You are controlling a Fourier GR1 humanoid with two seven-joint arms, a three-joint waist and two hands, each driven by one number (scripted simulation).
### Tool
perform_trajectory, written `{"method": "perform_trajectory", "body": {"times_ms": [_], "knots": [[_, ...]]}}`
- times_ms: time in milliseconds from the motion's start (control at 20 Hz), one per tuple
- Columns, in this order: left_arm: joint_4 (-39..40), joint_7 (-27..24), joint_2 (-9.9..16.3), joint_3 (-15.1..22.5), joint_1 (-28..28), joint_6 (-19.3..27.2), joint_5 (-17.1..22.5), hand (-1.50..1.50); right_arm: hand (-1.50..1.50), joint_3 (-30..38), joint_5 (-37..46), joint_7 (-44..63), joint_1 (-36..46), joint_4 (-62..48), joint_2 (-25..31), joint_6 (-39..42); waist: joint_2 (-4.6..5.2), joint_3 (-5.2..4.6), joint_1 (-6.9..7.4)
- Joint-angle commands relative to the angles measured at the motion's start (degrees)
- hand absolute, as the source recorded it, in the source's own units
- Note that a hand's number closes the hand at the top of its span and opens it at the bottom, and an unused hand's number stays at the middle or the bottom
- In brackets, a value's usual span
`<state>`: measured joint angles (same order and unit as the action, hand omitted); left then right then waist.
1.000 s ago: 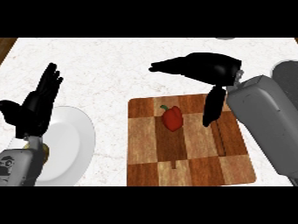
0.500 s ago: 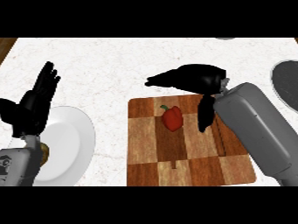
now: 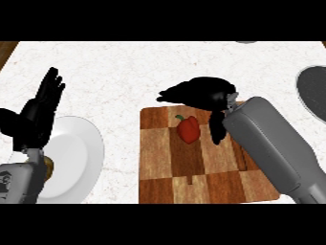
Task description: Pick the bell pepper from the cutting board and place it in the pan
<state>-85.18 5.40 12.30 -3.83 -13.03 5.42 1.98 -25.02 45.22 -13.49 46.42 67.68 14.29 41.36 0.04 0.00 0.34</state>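
A red bell pepper (image 3: 189, 129) lies on the upper part of a wooden cutting board (image 3: 193, 177) in the head view. My right hand (image 3: 204, 93) hovers over the board's top edge, just above and right of the pepper, fingers relaxed, thumb hanging down beside the pepper without touching it. The dark grey pan (image 3: 323, 95) sits at the right edge, partly cut off. My left hand (image 3: 35, 117) rests open at the left, fingers up.
A white plate (image 3: 77, 158) lies left of the board, partly behind my left forearm. The marble counter ends in wooden strips at both upper corners. A small grey object (image 3: 247, 41) peeks in at the top edge.
My right hand and forearm have moved left and lower, closing in over the pepper. The pan, earlier partly hidden by the arm, now shows. The left hand has shifted slightly.
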Motion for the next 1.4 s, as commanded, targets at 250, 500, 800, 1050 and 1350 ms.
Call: {"method": "perform_trajectory", "body": {"times_ms": [250,500,800,1050,1350], "knots": [[-3.37,2.29,0.15,-0.28,1.62,-1.10,0.00,0.00,-1.50,-4.50,8.99,2.84,-3.60,0.30,-4.57,-1.18,-0.11,0.01,0.06],[-1.12,0.50,-2.26,0.91,-0.46,0.19,-1.91,0.00,-1.50,0.19,11.52,-4.03,2.31,-11.27,-4.26,-3.84,0.09,0.01,0.28],[2.87,-1.04,0.34,-2.95,-2.18,-2.22,-0.47,0.00,-1.50,-0.42,16.05,-1.05,1.61,-9.58,-7.91,-2.24,0.00,-0.01,-0.09],[0.82,-0.06,-1.79,-0.83,-0.72,-1.23,-1.97,0.00,-1.50,-0.27,19.17,-6.57,0.33,-14.52,-6.04,-4.70,0.01,0.00,0.07],[-2.24,-1.58,-2.79,0.13,2.42,-1.44,-2.55,0.00,1.50,-1.33,22.58,-9.37,1.58,-22.79,-9.34,-8.40,0.09,0.01,0.60]]}}
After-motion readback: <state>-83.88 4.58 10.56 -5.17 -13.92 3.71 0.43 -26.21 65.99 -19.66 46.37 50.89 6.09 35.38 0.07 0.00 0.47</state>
